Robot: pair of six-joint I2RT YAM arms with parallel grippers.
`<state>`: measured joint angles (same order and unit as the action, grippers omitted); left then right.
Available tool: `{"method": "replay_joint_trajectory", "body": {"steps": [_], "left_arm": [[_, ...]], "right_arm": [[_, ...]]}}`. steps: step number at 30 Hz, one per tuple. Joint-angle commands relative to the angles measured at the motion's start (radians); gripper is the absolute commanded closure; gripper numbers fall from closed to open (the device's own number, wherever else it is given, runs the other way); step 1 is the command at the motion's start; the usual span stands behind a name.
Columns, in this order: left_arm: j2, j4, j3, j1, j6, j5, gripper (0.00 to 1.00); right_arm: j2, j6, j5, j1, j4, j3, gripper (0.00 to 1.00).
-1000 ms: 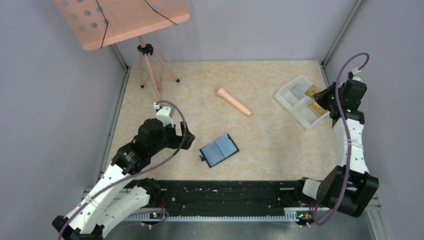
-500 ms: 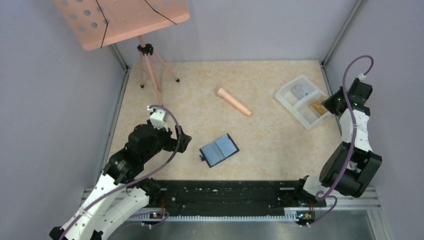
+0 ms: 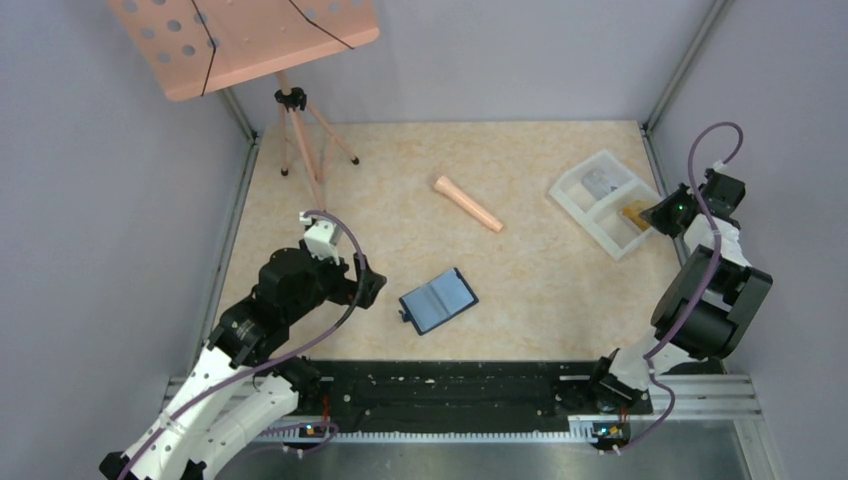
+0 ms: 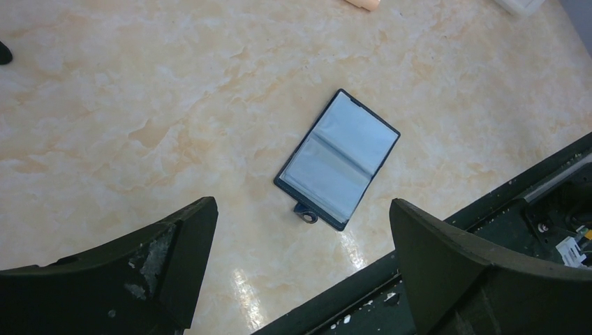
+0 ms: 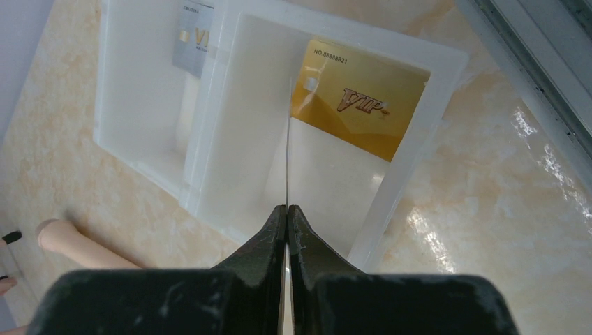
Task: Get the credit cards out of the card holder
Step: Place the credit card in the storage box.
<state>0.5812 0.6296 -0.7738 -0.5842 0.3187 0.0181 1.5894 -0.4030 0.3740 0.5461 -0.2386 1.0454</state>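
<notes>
Table point(image 3: 560, 290): beige marbled top, glossy, with glare patches. Plain grey-lilac walls point(image 3: 500, 60) enclose the table's left, far and right sides. Metal posts point(image 3: 685, 62) rise at its far corners. A pink perforated music stand point(image 3: 245, 40) on a tripod point(image 3: 291, 99) occupies its far left corner. A black rail point(image 3: 450, 390) lines its near edge.

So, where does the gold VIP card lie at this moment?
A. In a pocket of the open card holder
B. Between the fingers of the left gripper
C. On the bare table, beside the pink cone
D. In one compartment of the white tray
D: in the right wrist view the gold card lies flat in one compartment of the white tray, while the card holder lies open far from that tray.
</notes>
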Motion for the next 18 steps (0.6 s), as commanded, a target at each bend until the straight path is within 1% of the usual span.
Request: {"method": "replay_joint_trajectory", "body": {"steps": [1,6,18], "left_arm": [[0.006,-0.056,0.011,0.000,-0.011,0.030,0.01],[0.008,-0.059,0.013,0.001,-0.012,0.040,0.01],[0.002,-0.062,0.016,0.001,-0.012,0.057,0.01]], "right_arm": [[0.031,0.025,0.086,0.038,0.072,0.011,1.00],[0.057,0.015,0.134,0.058,0.087,0.019,1.00],[0.111,-0.009,0.173,0.083,0.100,0.059,1.00]]}}
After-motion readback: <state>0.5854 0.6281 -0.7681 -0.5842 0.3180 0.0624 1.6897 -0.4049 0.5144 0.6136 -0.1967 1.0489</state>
